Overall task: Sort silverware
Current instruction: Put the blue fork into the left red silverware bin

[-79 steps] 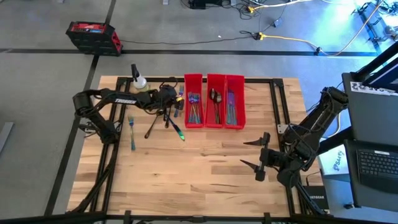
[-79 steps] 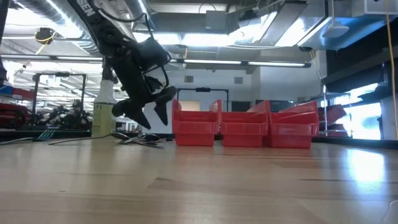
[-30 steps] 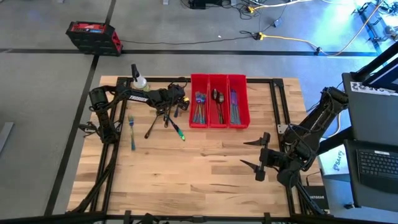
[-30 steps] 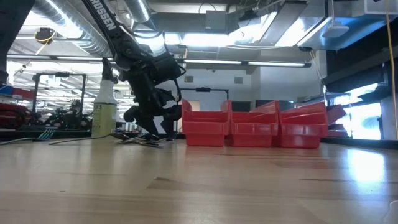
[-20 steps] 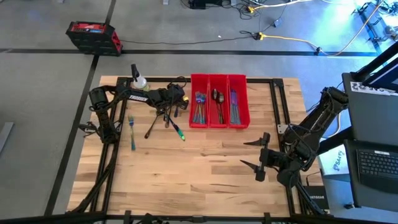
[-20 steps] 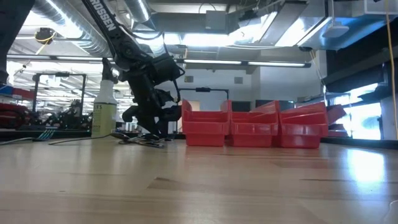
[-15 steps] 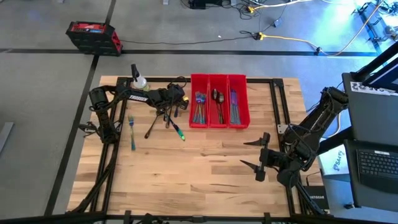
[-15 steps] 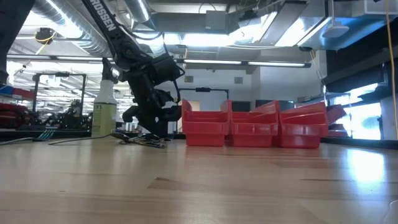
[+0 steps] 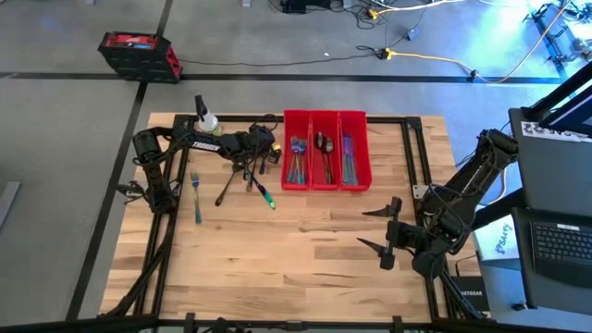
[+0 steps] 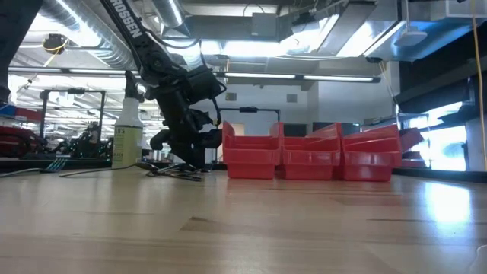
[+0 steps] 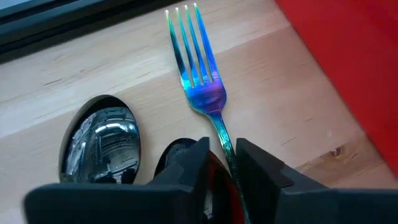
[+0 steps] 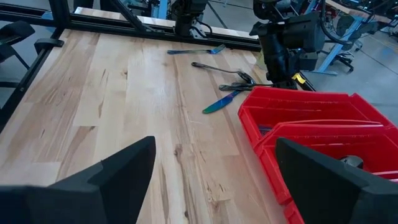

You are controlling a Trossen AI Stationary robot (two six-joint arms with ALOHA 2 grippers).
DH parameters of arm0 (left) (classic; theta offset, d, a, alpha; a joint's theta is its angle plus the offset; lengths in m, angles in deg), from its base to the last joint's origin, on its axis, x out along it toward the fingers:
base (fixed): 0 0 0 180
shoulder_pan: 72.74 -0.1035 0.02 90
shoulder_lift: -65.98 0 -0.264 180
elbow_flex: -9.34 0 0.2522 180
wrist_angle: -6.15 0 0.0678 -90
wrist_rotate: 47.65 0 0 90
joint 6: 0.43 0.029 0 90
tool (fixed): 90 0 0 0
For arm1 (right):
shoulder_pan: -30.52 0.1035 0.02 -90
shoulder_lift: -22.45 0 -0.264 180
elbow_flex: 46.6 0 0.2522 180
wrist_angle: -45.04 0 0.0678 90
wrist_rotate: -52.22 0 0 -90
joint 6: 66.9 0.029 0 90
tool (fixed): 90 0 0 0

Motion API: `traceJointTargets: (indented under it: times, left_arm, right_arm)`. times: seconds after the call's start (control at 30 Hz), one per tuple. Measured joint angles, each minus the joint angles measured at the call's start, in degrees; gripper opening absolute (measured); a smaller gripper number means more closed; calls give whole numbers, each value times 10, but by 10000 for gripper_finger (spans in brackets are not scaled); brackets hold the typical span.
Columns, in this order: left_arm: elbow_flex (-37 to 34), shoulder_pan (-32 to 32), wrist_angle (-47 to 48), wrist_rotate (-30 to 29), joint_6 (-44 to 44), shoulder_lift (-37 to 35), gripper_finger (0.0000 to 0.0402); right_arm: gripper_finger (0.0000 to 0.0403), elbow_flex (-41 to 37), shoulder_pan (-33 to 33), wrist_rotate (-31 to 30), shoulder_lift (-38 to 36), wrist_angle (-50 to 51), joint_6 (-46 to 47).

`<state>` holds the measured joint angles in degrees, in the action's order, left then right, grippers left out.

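The iridescent fork (image 11: 198, 74) is about to be pinched by its thin handle in the left gripper (image 11: 225, 163), seemingly near one end, so it could swivel or be dropped if lifted toward the red bins (image 9: 326, 151), while the right gripper (image 9: 387, 231) is held wide apart.

Bright, even light falls from overhead onto my table (image 9: 305, 250), leaving only faint, soft shadows. At table height, ceiling lights (image 10: 300, 49) glare white and a window (image 10: 445, 144) blows out bluish. Close to my left wrist, a fork (image 11: 198, 74) gleams sharply and a spoon (image 11: 102, 140) mirrors the lamps. My near fingers (image 12: 118, 168) are blurred.
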<state>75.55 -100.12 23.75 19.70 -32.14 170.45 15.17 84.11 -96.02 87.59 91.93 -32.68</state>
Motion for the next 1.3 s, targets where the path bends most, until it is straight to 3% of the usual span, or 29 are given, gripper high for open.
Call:
traceJointTargets:
  times: [0.17,1.0,1.13,1.3]
  left_arm:
    - [0,0,-3,23,-2,0,7]
    - [-2,5,-21,33,-16,-17,6]
    - [-2,5,-40,53,-8,-17,30]
    - [-1,8,-58,24,1,-18,103]
  right_arm:
    - [314,0,0,0,0,0,0]
    - [314,0,0,3,0,0,0]
    - [314,0,0,3,0,0,0]
    - [314,0,0,4,0,0,0]
